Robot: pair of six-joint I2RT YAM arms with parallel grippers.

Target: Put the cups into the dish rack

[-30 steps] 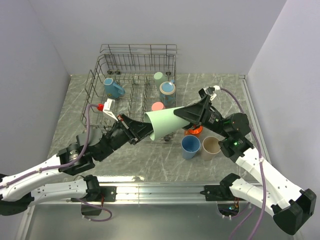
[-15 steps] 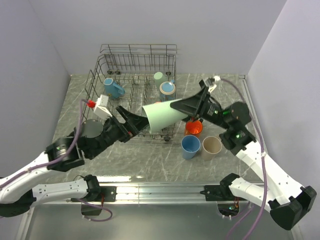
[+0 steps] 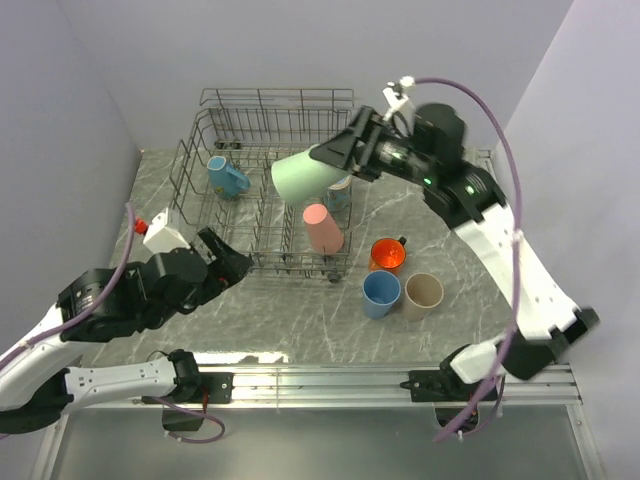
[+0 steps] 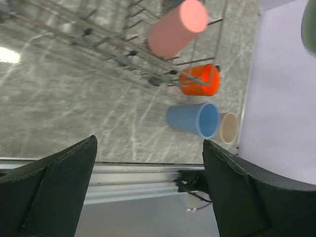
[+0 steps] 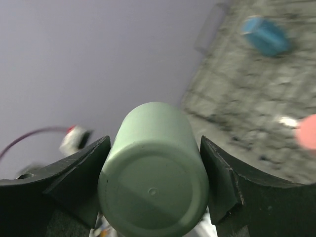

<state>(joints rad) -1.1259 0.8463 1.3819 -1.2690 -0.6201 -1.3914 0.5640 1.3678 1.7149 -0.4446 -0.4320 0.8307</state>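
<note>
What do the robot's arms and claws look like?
The left arm and right arm are white tubes with black joints. The left claw and right claw are black, each with two pointy fingers. A purple cable loops along each arm.

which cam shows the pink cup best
Top external: the pink cup shows whole, standing in the dish rack. Left wrist also shows it clearly, at a slant; right wrist catches only a blurred pink edge.
</note>
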